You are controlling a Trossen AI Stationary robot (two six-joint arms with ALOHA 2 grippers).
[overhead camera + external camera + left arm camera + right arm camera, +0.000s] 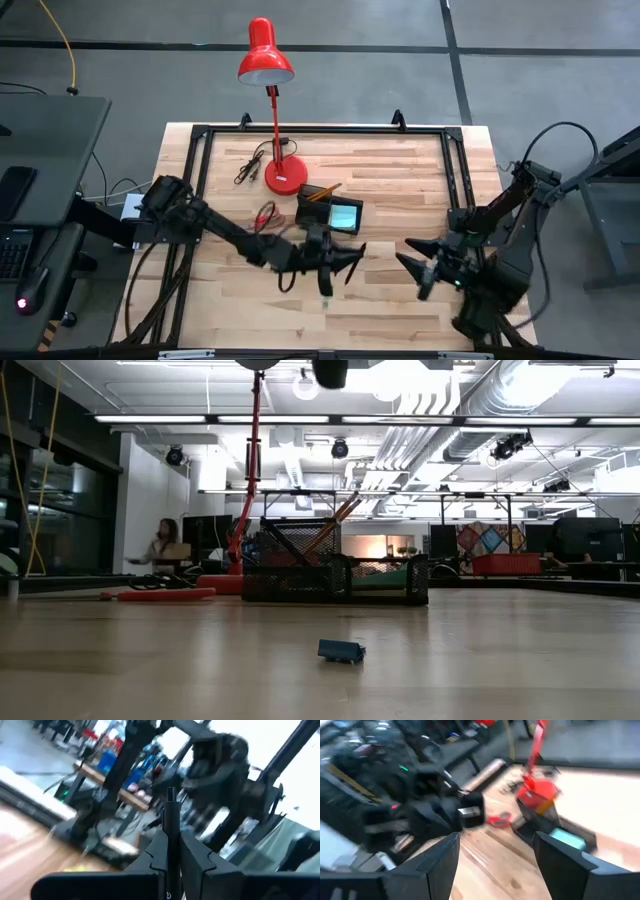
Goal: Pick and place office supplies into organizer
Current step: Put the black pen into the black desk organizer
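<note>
left gripper (345,262) near organizer (330,213), lamp (272,110)

Pale wooden table top (400,190), smooth, visible grain. Glossy red metal desk lamp (266,55). Black wire-mesh organizer (335,578). Matt black plastic pen (171,845).

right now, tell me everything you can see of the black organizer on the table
The organizer is a low black rectangular tray of what looks like wire mesh, with three compartments. It sits flat on the wooden table, right beside the red lamp base. The compartment nearest the lamp holds orange pencils leaning upward; another holds a teal sticky-note pad. Neither gripper touches it.
</note>
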